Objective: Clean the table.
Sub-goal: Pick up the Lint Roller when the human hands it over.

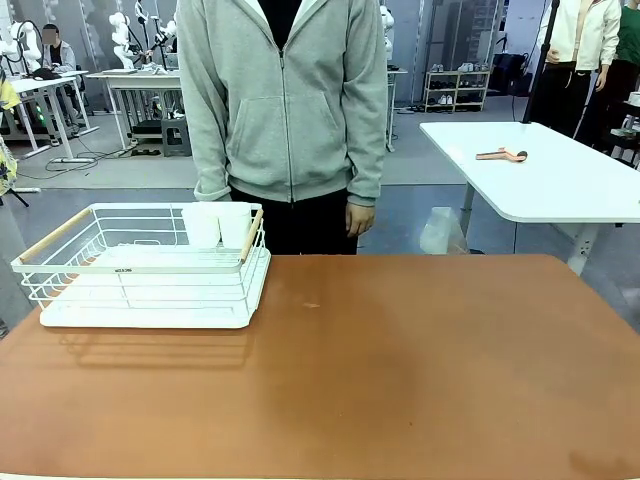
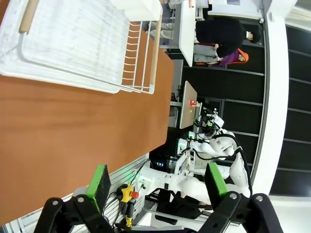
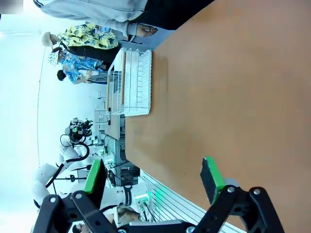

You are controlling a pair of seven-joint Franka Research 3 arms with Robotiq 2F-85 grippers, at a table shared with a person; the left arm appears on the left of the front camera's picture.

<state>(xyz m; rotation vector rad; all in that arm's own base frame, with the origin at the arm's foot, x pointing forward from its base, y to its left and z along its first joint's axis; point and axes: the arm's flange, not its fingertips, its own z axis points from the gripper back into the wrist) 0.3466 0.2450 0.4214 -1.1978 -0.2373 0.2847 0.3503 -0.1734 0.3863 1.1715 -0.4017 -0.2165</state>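
Reddish-brown table [image 1: 420, 380] fills foreground, near edge cropped; rack [image 1: 150, 290] w/ cups [image 1: 220, 225] at far-left corner. Person [image 1: 285, 110] behind far edge, cropped at shoulders. Wrist views: left gripper [image 2: 158, 183], right gripper [image 3: 153, 177] jaws wide, empty.

A desk [image 1: 400, 380] spans the lower frame. A rack [image 1: 120, 268] sits on it at centre left, with 2 cups [image 1: 203, 226] in the rack's far right corner. A person [image 1: 285, 100] stands behind the desk, top centre. A second desk [image 1: 560, 190] at upper right carries a small tool [image 1: 503, 154].
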